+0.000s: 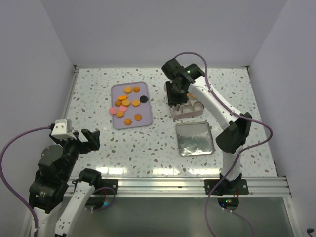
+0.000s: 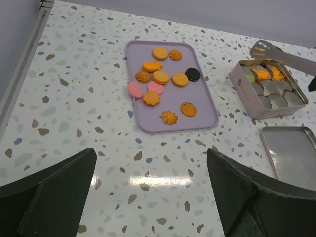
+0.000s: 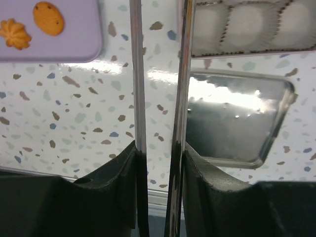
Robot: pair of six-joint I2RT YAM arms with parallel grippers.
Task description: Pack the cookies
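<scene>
Metal tongs (image 3: 138,74) sit clamped between the fingers of the right gripper (image 3: 159,158), their tips over the beige box (image 2: 244,91), where a few cookies (image 2: 261,75) lie in paper cups (image 2: 276,94). Apart, the left gripper (image 2: 148,197) hovers released, jaws wide, above the speckled table (image 2: 74,98). Most cookies lie on the lilac tray (image 2: 202,111); a silver lid (image 2: 291,153) lies just beside the box.

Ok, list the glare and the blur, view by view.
Top external: white glare streaks on the speckled white tabletop along its near edge. Left wrist: one bright glare patch on it, the left pincer blurred in the foreground. Right wrist: the shallow square metal lid flares white, and the long metal tongs look soft-edged up close.
</scene>
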